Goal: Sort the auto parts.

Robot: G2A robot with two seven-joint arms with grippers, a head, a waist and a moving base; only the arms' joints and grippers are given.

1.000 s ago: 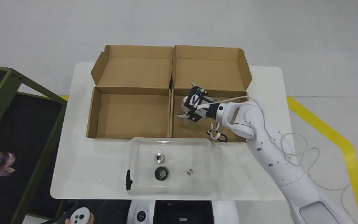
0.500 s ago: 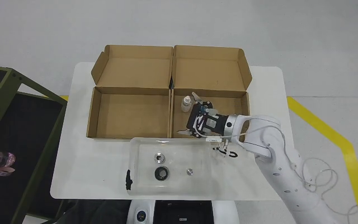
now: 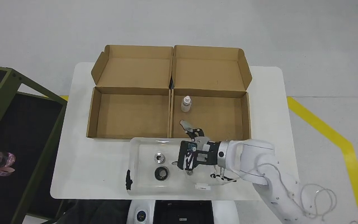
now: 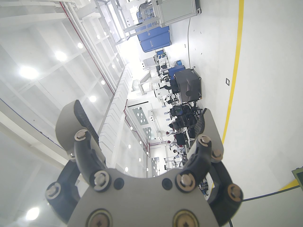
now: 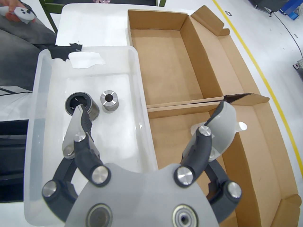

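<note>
My right gripper point(image 3: 184, 144) hangs open over the clear plastic bin point(image 3: 137, 147) at the table's front. In the right wrist view this open gripper point(image 5: 151, 116) has one finger point(image 5: 80, 119) just above a black ring bearing point(image 5: 71, 101) and the other over the right cardboard box point(image 5: 189, 140). A silver slotted collet point(image 5: 109, 100) stands beside the bearing. From above, the collet point(image 3: 159, 157) and the bearing point(image 3: 162, 173) lie in the bin's left half. A small white bottle point(image 3: 185, 103) stands in the right box point(image 3: 224, 117). My left gripper point(image 4: 142, 109) is open, empty and aimed at the room.
The left cardboard box point(image 3: 131, 115) holds nothing; both boxes have flaps point(image 3: 207, 67) folded back toward the far side. Black tape point(image 3: 128, 180) marks the bin's left rim. A green cart point(image 3: 22, 112) stands left of the table.
The right gripper let go of the white bottle in the right box, then drew back toward the table's front and now hangs over the bin.
</note>
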